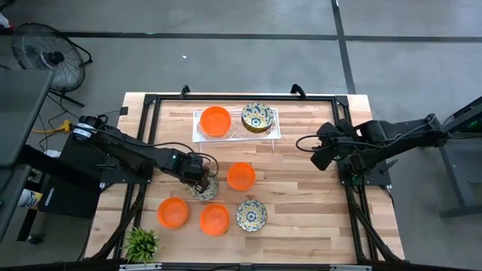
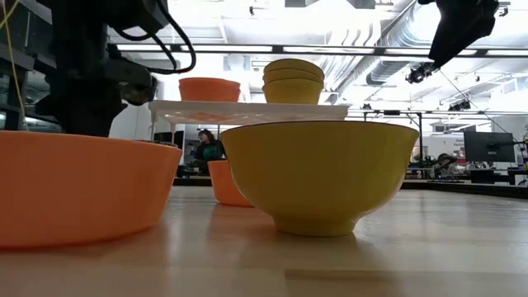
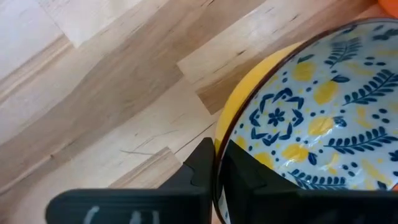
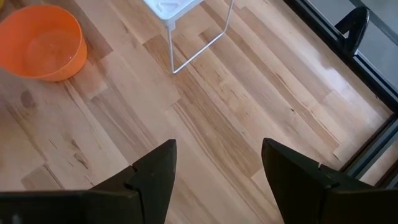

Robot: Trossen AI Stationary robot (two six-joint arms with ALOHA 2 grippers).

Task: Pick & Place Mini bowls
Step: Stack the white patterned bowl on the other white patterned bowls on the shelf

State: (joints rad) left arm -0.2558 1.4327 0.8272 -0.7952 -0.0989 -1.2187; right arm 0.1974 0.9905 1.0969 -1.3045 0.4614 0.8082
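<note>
Looks like hard glazed ceramic or melamine, so stiff, glossy and probably slippery, light enough for a rim pinch but chippy if dropped or knocked against a neighbour. Best taken at the rim, one finger inside and one outside, since the round belly gives nothing to bite on. Exactly that going on with the patterned bowl (image 3: 311, 118): left gripper (image 3: 217, 171) pressed together on its rim, one finger on the yellow outer wall and the other on the floral inside, pinching the thin wall between them. Sits on the wood tabletop (image 1: 301, 188) left of centre, just beside a plain orange bowl (image 1: 240, 176), so worth lifting straight up to avoid a clink. Can't tell whether it's off the table yet. Three more near the front edge: two orange (image 1: 172, 212) (image 1: 215, 219) and one more patterned bowl (image 1: 251, 215). Up on the white tray (image 1: 276, 132) on its wire legs at the back, an orange one (image 1: 215, 121) plus a stack of patterned ones (image 1: 257, 117), three high going by the low view. Right gripper (image 4: 217, 168) hanging above the right side of the table with fingers partly open, holding nothing and touching nothing, just waiting. Thin-rim grip could swing or slip with that glaze, so slow moves seem wise.
</note>
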